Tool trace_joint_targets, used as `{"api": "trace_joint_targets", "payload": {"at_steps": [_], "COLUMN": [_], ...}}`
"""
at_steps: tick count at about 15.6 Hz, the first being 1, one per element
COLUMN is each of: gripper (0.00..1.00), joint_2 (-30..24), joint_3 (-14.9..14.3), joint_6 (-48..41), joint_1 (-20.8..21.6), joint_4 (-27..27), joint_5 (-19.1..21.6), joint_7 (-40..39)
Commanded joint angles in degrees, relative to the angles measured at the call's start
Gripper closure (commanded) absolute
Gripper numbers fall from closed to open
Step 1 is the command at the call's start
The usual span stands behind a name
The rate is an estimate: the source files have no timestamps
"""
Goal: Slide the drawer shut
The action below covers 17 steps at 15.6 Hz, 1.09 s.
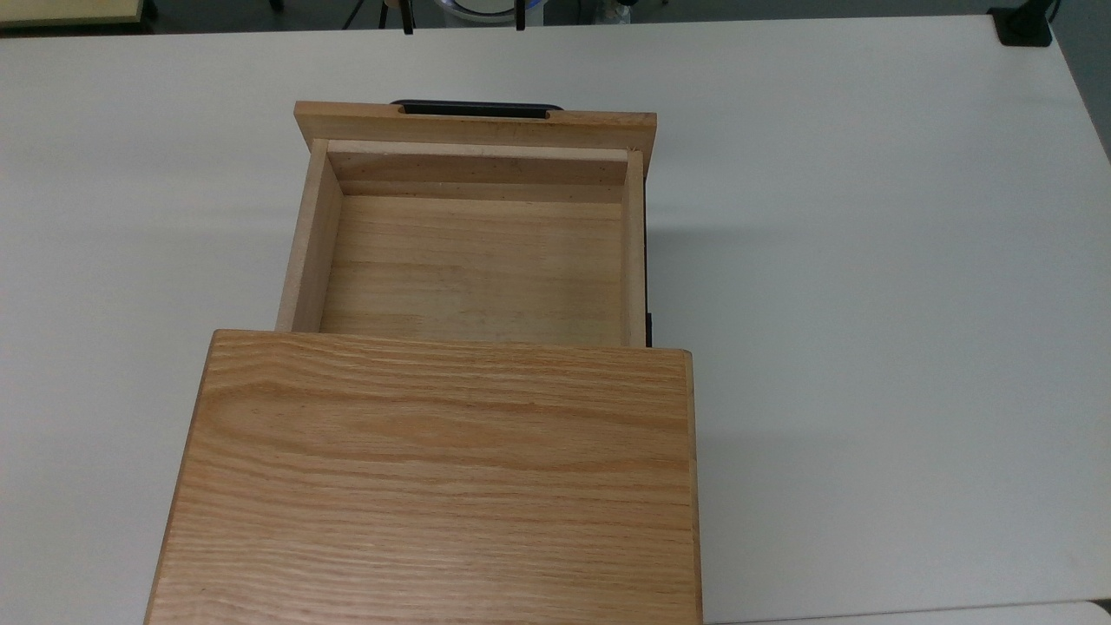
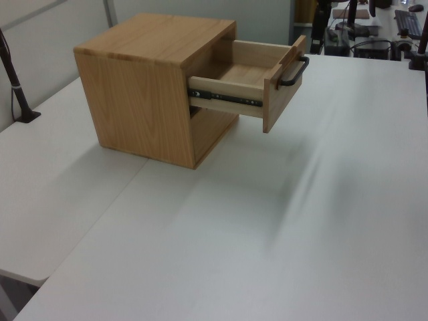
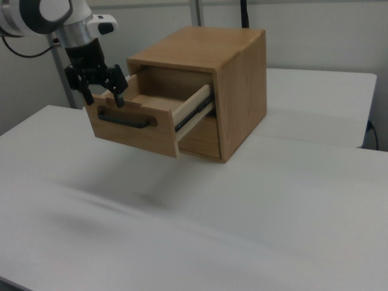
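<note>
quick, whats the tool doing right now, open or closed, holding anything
Tool: open, fingers spread, holding nothing; it hangs out in front of the pulled-out drawer's front panel.

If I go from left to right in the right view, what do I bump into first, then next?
The gripper with its fingers apart, then the black handle on the pulled-out drawer, then the wooden cabinet, with bare white table after it.
</note>
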Motion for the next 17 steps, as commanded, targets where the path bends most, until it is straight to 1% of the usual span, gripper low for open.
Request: {"api": "trace_joint_targets", "payload": {"at_steps": [1, 12, 14, 17], "gripper": [0.00, 0.00, 0.00, 0.00], "joint_2": [-0.4, -0.5, -0.5, -0.6], "joint_3": [-0.3, -0.3, -0.4, -0.4], "joint_6": [-1.6, -2.2, -5.6, -8.1], "joint_1": [0.6, 0.3, 0.1, -0.2], "joint_4": [-0.1, -0.2, -0.1, -0.2], "joint_5": [0.4, 0.4, -0.1, -0.7], "joint_7": [-0.1, -0.7, -2.4, -8.3]}}
